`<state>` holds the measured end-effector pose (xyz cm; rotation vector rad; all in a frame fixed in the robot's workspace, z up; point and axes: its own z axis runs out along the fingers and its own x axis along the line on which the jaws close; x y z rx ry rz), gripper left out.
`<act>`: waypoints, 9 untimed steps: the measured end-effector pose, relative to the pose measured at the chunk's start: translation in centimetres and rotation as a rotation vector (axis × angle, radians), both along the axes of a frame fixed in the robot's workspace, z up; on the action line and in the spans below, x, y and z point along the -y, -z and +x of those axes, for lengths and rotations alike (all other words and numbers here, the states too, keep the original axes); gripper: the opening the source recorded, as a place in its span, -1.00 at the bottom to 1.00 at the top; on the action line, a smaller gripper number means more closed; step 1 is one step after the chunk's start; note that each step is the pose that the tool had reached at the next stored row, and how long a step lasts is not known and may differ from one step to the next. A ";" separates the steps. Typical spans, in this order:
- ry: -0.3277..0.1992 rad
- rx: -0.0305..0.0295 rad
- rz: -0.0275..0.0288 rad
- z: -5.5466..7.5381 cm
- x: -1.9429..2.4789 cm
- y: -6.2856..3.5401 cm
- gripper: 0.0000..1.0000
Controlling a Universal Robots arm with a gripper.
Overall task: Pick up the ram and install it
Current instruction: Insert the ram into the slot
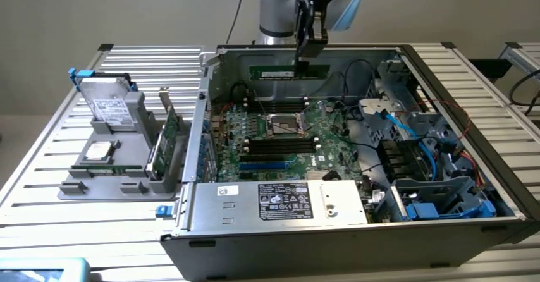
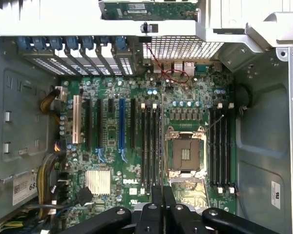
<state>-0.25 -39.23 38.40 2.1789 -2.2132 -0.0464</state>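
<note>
The ram, a narrow green stick, hangs level over the far part of the open computer case. My gripper is shut on it from above, a little toward the exterior view's right from its middle. The motherboard lies well below, with black memory slots on either side of the CPU socket. In the wrist view my gripper points down at the board. There, memory slots and a second bank of memory slots flank the CPU socket. The stick is edge-on between the black fingers.
At the exterior view's left a grey holder carries a hard drive, a green expansion card and a processor. Inside the case are the power supply, blue cables and a drive cage.
</note>
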 end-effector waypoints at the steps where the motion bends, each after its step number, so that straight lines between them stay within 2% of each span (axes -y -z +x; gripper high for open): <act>1: 0.000 0.0001 0.0000 0.0 0.00 0.09 -0.75; 6: 0.000 0.0001 -0.0024 0.0 0.00 0.81 -0.75; 9: 0.000 0.0001 -0.0063 0.0 0.00 1.32 -0.75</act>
